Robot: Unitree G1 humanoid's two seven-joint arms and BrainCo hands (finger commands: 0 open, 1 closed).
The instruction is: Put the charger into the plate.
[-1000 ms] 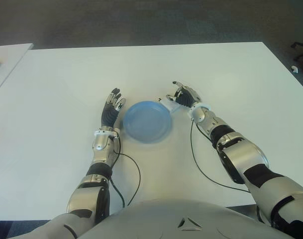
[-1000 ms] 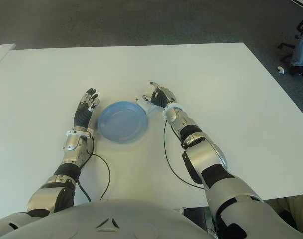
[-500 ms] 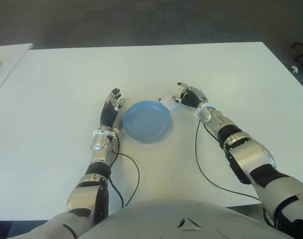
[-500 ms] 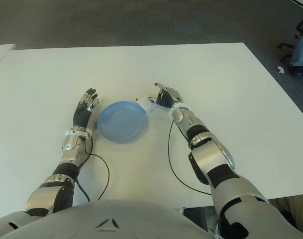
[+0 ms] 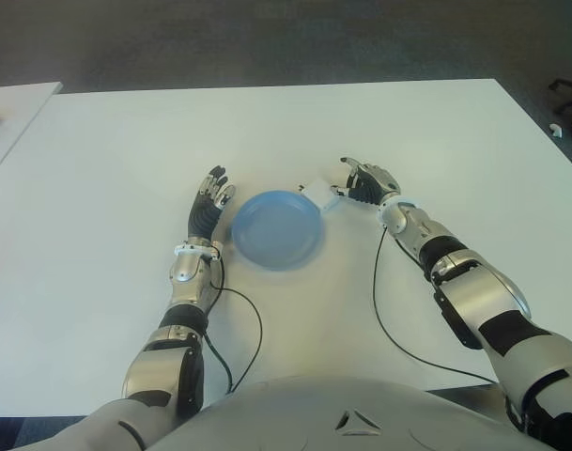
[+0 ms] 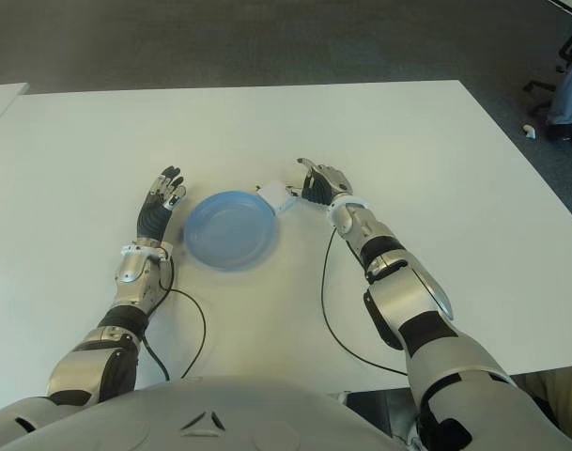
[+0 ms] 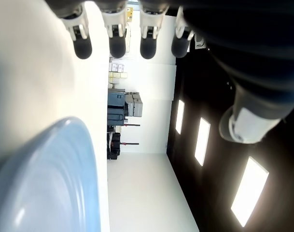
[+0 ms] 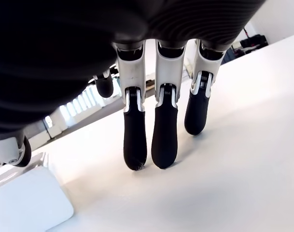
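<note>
Left eye view: I have the blue plate (image 5: 277,228) sitting mid-table on the white table (image 5: 116,150), and the white charger (image 5: 321,196) lies on the tabletop just off the plate's far right rim, not inside it. I can't tell whether the charger touches the rim. My right hand (image 5: 367,183) is just to the right of the charger, palm turned toward it. In the right wrist view the fingers (image 8: 164,126) hang straight down with their tips at the table surface, and the charger (image 8: 28,205) sits beside them with a clear strip of table between; nothing is gripped, the hand is loose and open. My left hand (image 5: 210,201) shows just to the left of the plate, fingers extended away from me. The left wrist view confirms it: fingertips (image 7: 117,42) straight and spread, empty, with the plate's blue rim (image 7: 64,183) close alongside. A thin black cable (image 5: 384,310) trails from the right wrist back toward my torso across the table.
</note>
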